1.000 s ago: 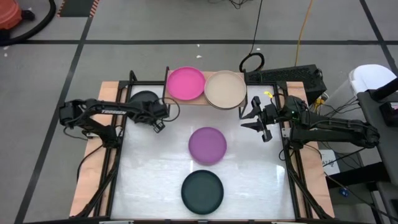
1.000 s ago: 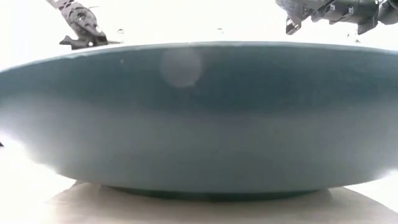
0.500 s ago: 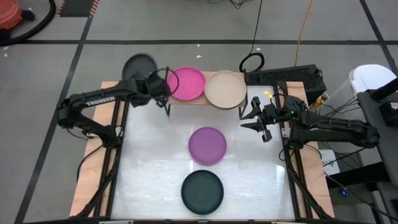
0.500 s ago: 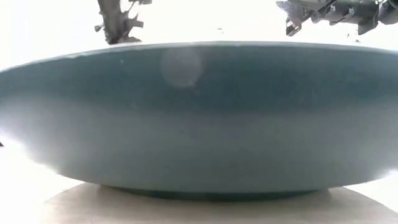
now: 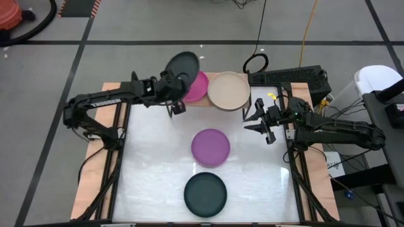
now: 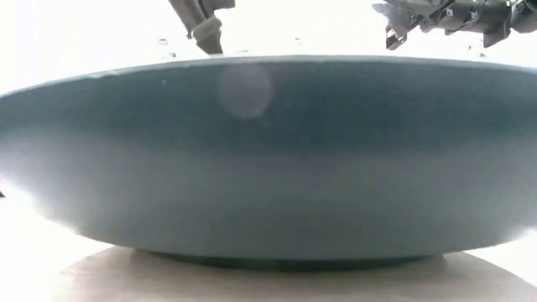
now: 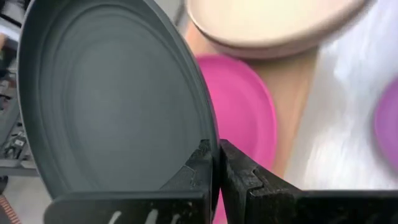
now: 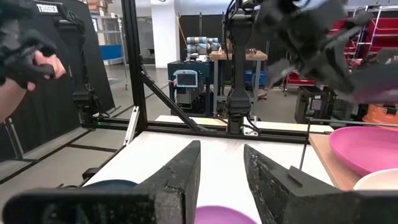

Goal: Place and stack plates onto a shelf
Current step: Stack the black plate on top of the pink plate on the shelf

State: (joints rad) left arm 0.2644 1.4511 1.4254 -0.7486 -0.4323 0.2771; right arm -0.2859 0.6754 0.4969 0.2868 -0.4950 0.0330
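Note:
My left gripper (image 5: pixel 175 85) is shut on a black plate (image 5: pixel 183 66) and carries it above the magenta plate (image 5: pixel 198 86). The magenta plate lies on the light-wood shelf (image 5: pixel 189 101) beside a beige plate (image 5: pixel 228 90). A purple plate (image 5: pixel 210 146) and a dark teal plate (image 5: pixel 205 194) lie flat on the white tabletop. The teal plate (image 6: pixel 268 159) fills the low view. My right gripper (image 5: pixel 260 121) is open, waits at the table's right side and touches nothing. My left gripper pinches the black plate's rim (image 7: pixel 208 146) between its two fingers, one finger (image 7: pixel 198 168) on the hollow face and one finger (image 7: pixel 239 171) on the underside. The plate is lifted clear and tilted, standing out beyond the fingers over the magenta plate (image 7: pixel 239 112).
Black frame posts stand along the table's left and right sides. A cable loop (image 5: pixel 255 63) and a dark box lie behind the shelf. A person's hand (image 8: pixel 25 68) shows beyond the table in the right wrist view. Bare white tabletop (image 5: pixel 151 157) lies left of the purple plate.
My left gripper has lifted the black plate from the table's far left part, raised it past the far edge, then swung it right over the magenta plate on the shelf. The plate has tipped from lying flat to tilted. The right arm has kept still.

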